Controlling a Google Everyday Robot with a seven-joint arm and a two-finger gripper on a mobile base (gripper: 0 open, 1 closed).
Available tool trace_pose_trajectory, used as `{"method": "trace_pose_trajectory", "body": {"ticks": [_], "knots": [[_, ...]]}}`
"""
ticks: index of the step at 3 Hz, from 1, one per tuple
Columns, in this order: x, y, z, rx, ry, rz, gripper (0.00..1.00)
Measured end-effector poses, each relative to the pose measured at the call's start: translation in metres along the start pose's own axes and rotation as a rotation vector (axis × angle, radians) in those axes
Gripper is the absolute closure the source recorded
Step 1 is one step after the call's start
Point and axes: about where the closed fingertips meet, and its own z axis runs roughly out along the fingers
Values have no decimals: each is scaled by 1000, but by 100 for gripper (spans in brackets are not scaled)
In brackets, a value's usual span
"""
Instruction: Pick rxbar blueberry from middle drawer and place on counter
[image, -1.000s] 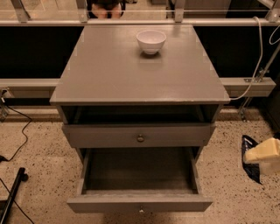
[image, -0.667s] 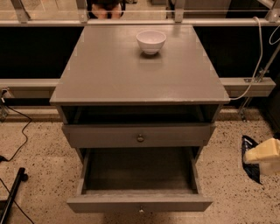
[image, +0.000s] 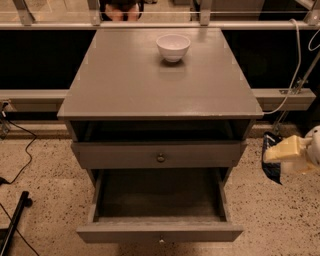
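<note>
The rxbar blueberry (image: 272, 171), a dark blue and black wrapper, hangs at the far right of the camera view, beside the cabinet and above the floor. My gripper (image: 271, 155), with pale cream fingers (image: 286, 150), is shut on its upper end. It is level with the upper drawer front and right of the cabinet's side. The middle drawer (image: 160, 233) stands pulled out at the bottom, and its grey inside shows nothing in it. The counter (image: 150, 90) is a broad grey slab, up and left of my gripper.
A white bowl (image: 173, 46) stands near the counter's back edge. A shut drawer front with a brass knob (image: 160, 157) sits above the open drawer. A white cable (image: 295, 65) hangs at the right. Black cables and a black bar (image: 15, 220) lie on the speckled floor at the left.
My gripper has risen a little and shifted slightly left with the bar in it. The cabinet, drawer and bowl have not moved.
</note>
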Motion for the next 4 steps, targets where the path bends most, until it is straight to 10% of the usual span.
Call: {"method": "trace_pose_trajectory", "body": {"ticks": [4], "knots": [[116, -131, -13, 138, 198, -188, 100]]}}
